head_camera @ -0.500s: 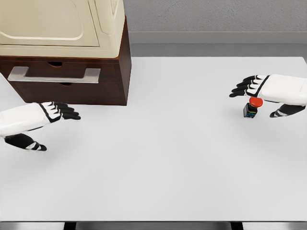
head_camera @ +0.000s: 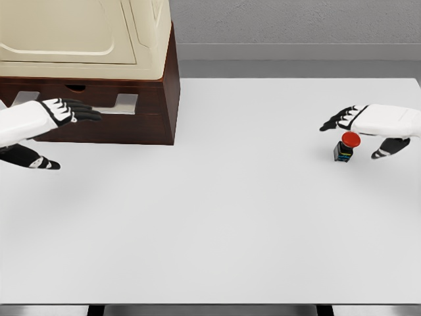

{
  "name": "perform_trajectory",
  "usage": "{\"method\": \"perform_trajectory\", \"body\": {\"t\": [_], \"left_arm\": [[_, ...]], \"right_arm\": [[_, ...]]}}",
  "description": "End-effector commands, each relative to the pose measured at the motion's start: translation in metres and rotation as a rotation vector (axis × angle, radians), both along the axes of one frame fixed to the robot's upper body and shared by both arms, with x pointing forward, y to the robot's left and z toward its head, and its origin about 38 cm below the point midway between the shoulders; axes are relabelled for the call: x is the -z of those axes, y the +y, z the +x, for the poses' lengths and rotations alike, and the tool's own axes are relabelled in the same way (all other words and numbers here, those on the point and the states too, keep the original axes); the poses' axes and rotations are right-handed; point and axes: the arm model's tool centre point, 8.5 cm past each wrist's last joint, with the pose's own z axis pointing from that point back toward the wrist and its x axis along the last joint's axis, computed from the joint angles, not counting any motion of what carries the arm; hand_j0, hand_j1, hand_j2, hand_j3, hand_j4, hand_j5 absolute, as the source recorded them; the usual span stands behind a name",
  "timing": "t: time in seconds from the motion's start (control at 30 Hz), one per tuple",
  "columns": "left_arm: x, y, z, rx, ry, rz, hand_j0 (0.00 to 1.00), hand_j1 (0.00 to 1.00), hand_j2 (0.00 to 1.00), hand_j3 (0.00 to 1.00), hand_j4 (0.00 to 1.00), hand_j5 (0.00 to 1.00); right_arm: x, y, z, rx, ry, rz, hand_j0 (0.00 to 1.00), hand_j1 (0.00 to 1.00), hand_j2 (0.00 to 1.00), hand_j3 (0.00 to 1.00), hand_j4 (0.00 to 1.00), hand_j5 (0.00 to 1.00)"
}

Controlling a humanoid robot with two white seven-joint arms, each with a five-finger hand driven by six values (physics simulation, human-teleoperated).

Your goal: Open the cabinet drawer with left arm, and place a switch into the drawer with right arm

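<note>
We see a white table [head_camera: 217,217] filling most of the view, its front edge visible near the bottom. At the upper left stands a dark brown cabinet [head_camera: 168,99] with a cream-coloured unit [head_camera: 85,33] on top, both cropped by the frame. The drawer [head_camera: 141,122] looks closed; its grey handle [head_camera: 125,103] is partly hidden behind the left hand [head_camera: 62,112], whose black fingers stretch out flat over it. Whether they touch the handle we cannot tell from this angle. The right hand [head_camera: 368,122], forearm cut off at the right edge, hovers with fingers spread and thumb lowered above the switch [head_camera: 345,147], a small dark block with a red button, which stands on the table near the right edge, well apart from the cabinet.
</note>
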Motion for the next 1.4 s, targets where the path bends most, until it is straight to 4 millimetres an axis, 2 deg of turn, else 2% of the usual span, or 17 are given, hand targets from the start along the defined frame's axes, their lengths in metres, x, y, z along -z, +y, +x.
{"method": "perform_trajectory", "body": {"t": [0.0, 0.13, 0.2, 0.33, 0.53, 0.63, 0.83, 0.93, 1.07, 1.17, 1.37], "left_arm": [[0.001, 0.008, 0.005, -0.035, 0.016, -0.03, 1.0, 1.0, 1.0, 1.0, 1.0, 1.0], [0.002, 0.013, 0.009, -0.051, 0.036, -0.041, 1.0, 1.0, 1.0, 1.0, 1.0, 1.0], [0.008, 0.012, 0.009, -0.037, 0.109, -0.046, 1.0, 1.0, 1.0, 1.0, 1.0, 1.0], [0.008, 0.013, 0.009, -0.04, 0.12, -0.068, 1.0, 1.0, 1.0, 1.0, 1.0, 1.0], [0.002, 0.019, 0.015, -0.064, 0.114, -0.102, 1.0, 1.0, 1.0, 1.0, 1.0, 1.0], [0.007, 0.026, 0.02, -0.096, 0.122, -0.113, 1.0, 1.0, 1.0, 1.0, 1.0, 1.0], [0.012, 0.02, 0.022, -0.085, 0.123, -0.129, 1.0, 1.0, 1.0, 1.0, 1.0, 1.0], [0.021, 0.014, 0.027, -0.081, 0.131, -0.148, 1.0, 1.0, 1.0, 1.0, 1.0, 1.0], [0.029, 0.02, 0.033, -0.111, 0.141, -0.16, 1.0, 1.0, 1.0, 1.0, 1.0, 1.0], [0.034, 0.024, 0.036, -0.131, 0.149, -0.168, 1.0, 1.0, 1.0, 1.0, 1.0, 1.0], [0.036, 0.032, 0.038, -0.159, 0.154, -0.172, 1.0, 1.0, 1.0, 1.0, 1.0, 1.0]], "right_arm": [[0.004, -0.005, 0.008, 0.029, 0.007, -0.009, 1.0, 1.0, 1.0, 1.0, 1.0, 1.0], [0.001, -0.013, 0.012, 0.059, -0.003, -0.001, 1.0, 1.0, 1.0, 1.0, 1.0, 1.0], [0.002, -0.011, 0.013, 0.058, -0.003, 0.005, 1.0, 1.0, 1.0, 1.0, 1.0, 1.0], [0.007, -0.002, 0.014, 0.047, 0.013, 0.033, 1.0, 1.0, 1.0, 1.0, 1.0, 1.0], [0.013, -0.005, 0.012, 0.061, 0.035, 0.04, 1.0, 1.0, 1.0, 1.0, 1.0, 1.0], [0.02, -0.001, 0.017, 0.061, 0.045, 0.037, 1.0, 1.0, 1.0, 1.0, 1.0, 1.0], [0.028, 0.0, 0.019, 0.065, 0.06, 0.028, 1.0, 1.0, 1.0, 1.0, 1.0, 1.0], [0.032, 0.0, 0.024, 0.073, 0.063, 0.021, 1.0, 1.0, 1.0, 1.0, 1.0, 1.0], [0.033, -0.001, 0.023, 0.076, 0.065, 0.02, 1.0, 1.0, 1.0, 1.0, 1.0, 1.0], [0.036, 0.006, 0.026, 0.065, 0.068, 0.021, 1.0, 1.0, 1.0, 1.0, 1.0, 1.0], [0.04, 0.009, 0.025, 0.058, 0.082, 0.013, 1.0, 1.0, 1.0, 1.0, 1.0, 1.0]]}}
